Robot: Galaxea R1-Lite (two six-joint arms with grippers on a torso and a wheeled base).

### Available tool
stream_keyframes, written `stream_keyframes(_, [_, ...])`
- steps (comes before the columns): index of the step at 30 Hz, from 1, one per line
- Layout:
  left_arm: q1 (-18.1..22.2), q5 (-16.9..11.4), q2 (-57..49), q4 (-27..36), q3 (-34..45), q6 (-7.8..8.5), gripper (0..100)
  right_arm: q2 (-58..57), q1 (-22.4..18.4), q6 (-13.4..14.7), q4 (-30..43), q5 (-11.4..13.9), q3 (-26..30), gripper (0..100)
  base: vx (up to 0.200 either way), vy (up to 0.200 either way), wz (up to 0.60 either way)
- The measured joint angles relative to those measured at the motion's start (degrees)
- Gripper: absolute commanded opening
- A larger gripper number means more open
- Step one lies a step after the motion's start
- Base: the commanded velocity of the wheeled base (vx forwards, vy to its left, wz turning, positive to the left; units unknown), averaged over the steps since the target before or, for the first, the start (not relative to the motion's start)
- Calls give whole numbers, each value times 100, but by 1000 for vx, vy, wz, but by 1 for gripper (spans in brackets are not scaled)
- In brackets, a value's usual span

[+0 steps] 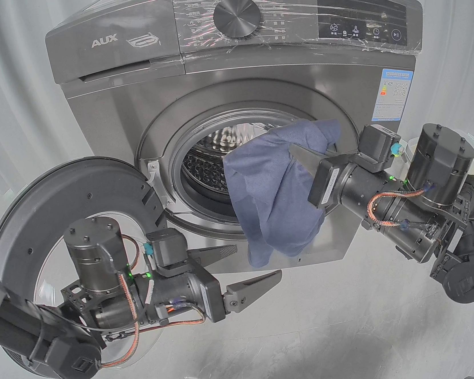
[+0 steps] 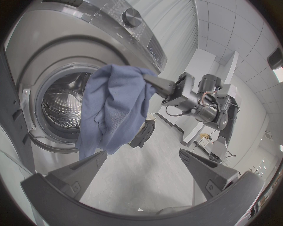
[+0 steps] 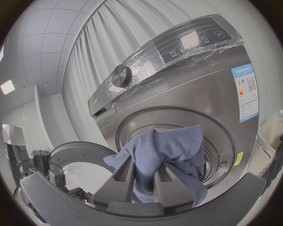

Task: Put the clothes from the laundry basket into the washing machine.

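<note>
A blue-grey garment [image 1: 275, 193] hangs in front of the washing machine's open drum [image 1: 211, 167], its top at the mouth's right rim. My right gripper [image 1: 301, 153] is shut on the garment's upper part; the cloth bunches between its fingers [image 3: 125, 179] and drapes down past the opening [image 3: 177, 153]. The grey washing machine [image 1: 123, 110] has its round door [image 1: 55, 205] swung wide to the left. My left gripper [image 1: 242, 270] stands open and empty, low in front of the door, below and left of the garment [image 2: 115, 109]. A cream laundry basket [image 3: 269, 141] stands right of the machine.
A dark garment [image 2: 144, 134] hangs over the basket's edge beside the machine. The pale floor [image 1: 300, 317] in front of the machine is bare. Curtains hang behind the machine on both sides.
</note>
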Motion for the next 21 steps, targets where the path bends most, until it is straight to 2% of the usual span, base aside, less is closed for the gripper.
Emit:
stream_keyframes(6, [9,32,607,-339,-284,-20,100,-22,80,6,-10,-5,16,0,0,0,0])
stream_keyframes(11, [44,45,1005,-394,-645,-137,100,-69,119,12,-11,-7,62,0,0,0,0])
stream_keyframes(21, [140,78,1599,-541,-1337,-150,100,-196,188,17,-11,-5,206,0,0,0,0])
